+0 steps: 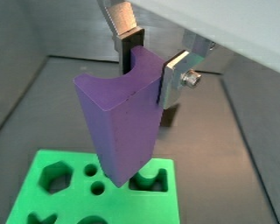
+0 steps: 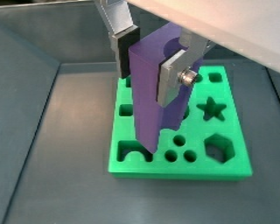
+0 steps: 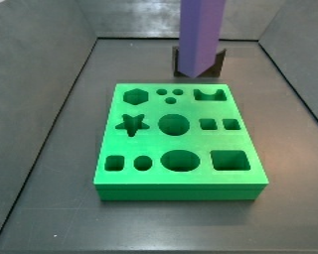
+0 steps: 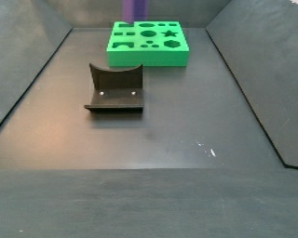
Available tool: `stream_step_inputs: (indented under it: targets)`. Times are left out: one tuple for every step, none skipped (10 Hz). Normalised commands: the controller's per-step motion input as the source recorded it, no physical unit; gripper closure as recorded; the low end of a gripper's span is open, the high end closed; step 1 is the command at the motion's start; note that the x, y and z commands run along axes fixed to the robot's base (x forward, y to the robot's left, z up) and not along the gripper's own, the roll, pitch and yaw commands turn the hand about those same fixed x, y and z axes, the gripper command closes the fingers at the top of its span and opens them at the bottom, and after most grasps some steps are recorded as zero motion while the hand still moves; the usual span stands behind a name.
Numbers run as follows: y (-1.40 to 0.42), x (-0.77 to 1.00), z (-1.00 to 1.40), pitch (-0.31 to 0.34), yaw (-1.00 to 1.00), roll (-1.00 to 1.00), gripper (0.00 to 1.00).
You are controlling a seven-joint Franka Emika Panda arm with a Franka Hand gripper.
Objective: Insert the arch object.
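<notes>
The gripper (image 1: pixel 149 66) is clamping the arch object (image 1: pixel 122 122) near its top end, its silver fingers (image 2: pixel 171 77) pressing flat against opposite sides with no gap showing. In both wrist views the purple bar is hanging upright, lower end pointing down at the green board (image 2: pixel 224 122). Its tip is held up above the board, off to the side of the arch-shaped cutout (image 2: pixel 133 150) near the board's edge, toward the small round holes.

In a side view the arch object (image 3: pixel 199 35) is filling the upper middle of the frame, its lower end raised above the green board (image 3: pixel 122 189), hiding most of a dark piece behind it. In a side view the fixture (image 4: pixel 115 89) is standing at centre left, well apart from the green board (image 4: pixel 149 58) at the top.
</notes>
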Motion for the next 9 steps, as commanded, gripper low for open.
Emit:
stream_step_inputs:
  targets:
    - [0.03,0.24,-0.18,-0.026,-0.89,0.15,1.0]
    - [0.02,0.27,-0.21,-0.024,-0.87,0.17,1.0]
    - [0.0,0.44,-0.38,-0.017,-0.75,0.3,1.0]
    - [0.0,0.42,-0.3,-0.034,-0.77,0.23,1.0]
    - [0.08,0.36,-0.07,-0.076,-0.81,0.05,1.0]
    - [0.09,0.23,0.0,-0.051,-0.9,0.0,1.0]
    - [0.0,0.26,0.02,0.0,-0.84,-0.01,1.0]
    - [0.0,0.16,0.12,0.009,-0.89,-0.07,1.0]
    - [0.0,0.0,0.0,0.007,-1.0,-0.03,1.0]
